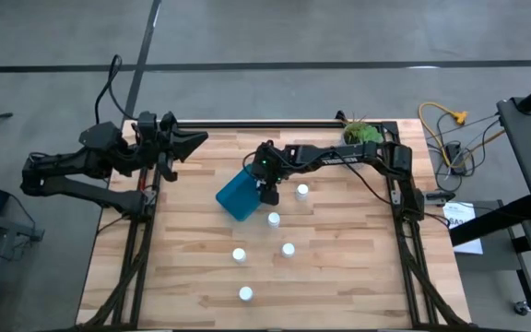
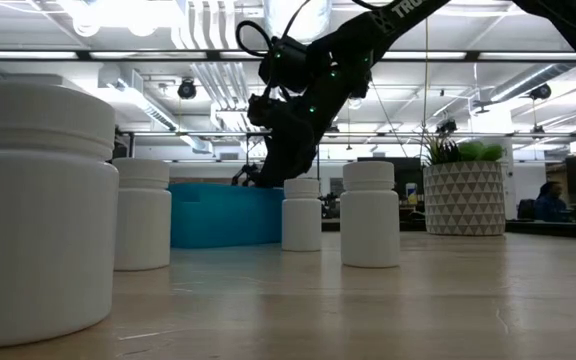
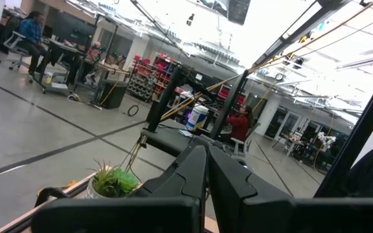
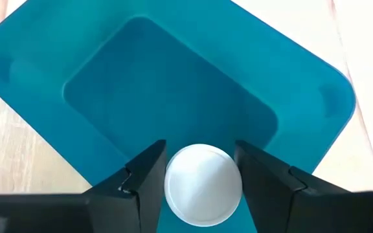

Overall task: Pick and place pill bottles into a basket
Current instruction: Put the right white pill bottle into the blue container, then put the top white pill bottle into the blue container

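I hold my right pincer (image 4: 203, 188) over the teal-blue rectangular plastic basket (image 4: 109, 84), fingers around a small white capped pill bottle (image 4: 203, 184); next it needs releasing fully.

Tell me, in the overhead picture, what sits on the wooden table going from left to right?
Left gripper, parked at the table's back left edge → teal basket → right gripper, over the basket's right side → pill bottle → potted plant.

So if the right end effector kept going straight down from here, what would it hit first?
Probably the basket floor: the right end effector points into it, with a pill bottle between its fingers that would likely land first.
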### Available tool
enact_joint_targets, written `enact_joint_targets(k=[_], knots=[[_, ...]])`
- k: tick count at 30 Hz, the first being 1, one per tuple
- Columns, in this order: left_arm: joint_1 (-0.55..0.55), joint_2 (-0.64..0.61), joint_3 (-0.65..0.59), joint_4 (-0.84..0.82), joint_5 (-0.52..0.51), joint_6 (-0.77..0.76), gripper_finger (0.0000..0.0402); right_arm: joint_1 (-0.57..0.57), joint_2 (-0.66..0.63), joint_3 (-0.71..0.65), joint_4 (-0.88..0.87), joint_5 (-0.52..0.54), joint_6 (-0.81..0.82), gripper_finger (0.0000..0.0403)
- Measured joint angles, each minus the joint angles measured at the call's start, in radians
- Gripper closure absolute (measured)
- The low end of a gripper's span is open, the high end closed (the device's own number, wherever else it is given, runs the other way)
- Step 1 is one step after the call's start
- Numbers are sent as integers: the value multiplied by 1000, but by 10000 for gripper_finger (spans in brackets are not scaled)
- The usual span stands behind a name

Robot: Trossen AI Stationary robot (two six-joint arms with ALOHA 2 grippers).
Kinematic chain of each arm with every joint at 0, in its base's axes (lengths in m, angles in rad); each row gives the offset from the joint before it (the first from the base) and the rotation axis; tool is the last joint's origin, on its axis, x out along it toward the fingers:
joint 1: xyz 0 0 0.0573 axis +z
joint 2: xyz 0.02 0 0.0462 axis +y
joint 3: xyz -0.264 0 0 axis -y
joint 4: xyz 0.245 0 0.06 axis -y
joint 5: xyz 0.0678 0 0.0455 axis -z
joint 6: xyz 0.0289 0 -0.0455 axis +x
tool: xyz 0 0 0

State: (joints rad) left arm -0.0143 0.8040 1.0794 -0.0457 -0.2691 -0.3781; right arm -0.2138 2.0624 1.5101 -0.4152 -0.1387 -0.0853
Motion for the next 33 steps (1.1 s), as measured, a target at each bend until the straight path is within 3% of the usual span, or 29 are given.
enact_joint_targets(k=[20,33], knots=[[0,-2,0,1,0,0,402,6,-48,2,-52,-17,8,201],[0,-10,0,0,0,0,402,6,-190,3,-106,-19,10,175]])
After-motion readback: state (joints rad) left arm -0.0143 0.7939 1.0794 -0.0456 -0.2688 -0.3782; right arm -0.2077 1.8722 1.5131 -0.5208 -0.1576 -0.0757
